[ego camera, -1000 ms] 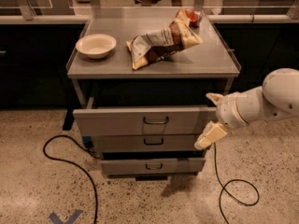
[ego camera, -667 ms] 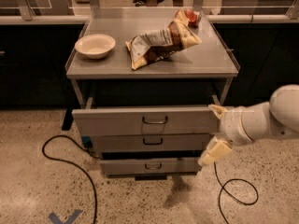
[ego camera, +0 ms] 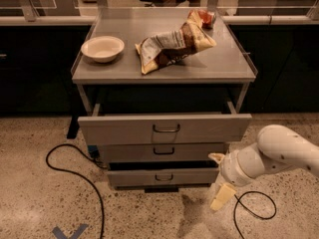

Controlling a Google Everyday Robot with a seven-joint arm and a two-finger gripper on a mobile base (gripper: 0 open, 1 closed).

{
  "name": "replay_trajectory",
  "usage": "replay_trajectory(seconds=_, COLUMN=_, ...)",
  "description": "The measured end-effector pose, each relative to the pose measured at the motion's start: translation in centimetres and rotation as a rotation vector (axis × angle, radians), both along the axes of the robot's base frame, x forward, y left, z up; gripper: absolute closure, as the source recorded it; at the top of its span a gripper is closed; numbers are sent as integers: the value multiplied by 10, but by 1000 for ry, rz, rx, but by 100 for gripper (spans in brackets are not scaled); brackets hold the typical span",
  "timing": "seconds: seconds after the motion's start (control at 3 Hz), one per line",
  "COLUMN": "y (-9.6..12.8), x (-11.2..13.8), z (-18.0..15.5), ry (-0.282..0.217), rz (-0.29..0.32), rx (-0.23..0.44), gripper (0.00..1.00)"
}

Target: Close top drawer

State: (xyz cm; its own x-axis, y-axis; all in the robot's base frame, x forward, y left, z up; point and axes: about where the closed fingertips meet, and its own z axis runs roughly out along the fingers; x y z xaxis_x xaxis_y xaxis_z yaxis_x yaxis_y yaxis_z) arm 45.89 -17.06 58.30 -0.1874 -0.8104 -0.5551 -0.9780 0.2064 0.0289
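Beneath the grey top of the cabinet (ego camera: 234,66), the top drawer (ego camera: 114,130) is seen pulled well out. Its broad flat front stands forward of the two narrower drawers below, and a dark gap is left between it and the frame behind. A small dark wire handle (ego camera: 166,128) is fixed at the centre of that front. The middle drawer (ego camera: 129,152) is set further back, and the bottom drawer (ego camera: 134,177) is drawn out a little, with a dark slit above it. On the cabinet top a shallow cream bowl (ego camera: 102,48) is placed at the left and a crumpled snack bag (ego camera: 172,46) lies near the middle. A red-topped item (ego camera: 206,18), too indistinct to be named, is found just beyond the bag's far end. The gripper (ego camera: 218,180) is held low at the right of the cabinet, just beside the right end of the bottom drawer and below the top drawer's right corner, which is not touched by it. Its two pale fingers (ego camera: 223,197) are spread apart, with nothing between them. The white arm (ego camera: 279,151) is extended in from the right edge. Black cable (ego camera: 75,176) is looped on the speckled floor at the left, and another loop (ego camera: 255,210) lies under the arm.
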Motion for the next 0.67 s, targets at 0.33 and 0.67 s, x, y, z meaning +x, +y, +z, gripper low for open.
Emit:
replay_trajectory(seconds=0.33, y=11, x=28, z=-22, ry=-22, rz=-8, rx=14, gripper=0)
replay_trajectory(seconds=0.67, y=15, x=51, z=-1, ry=-156, rz=-92, rx=22, gripper=0)
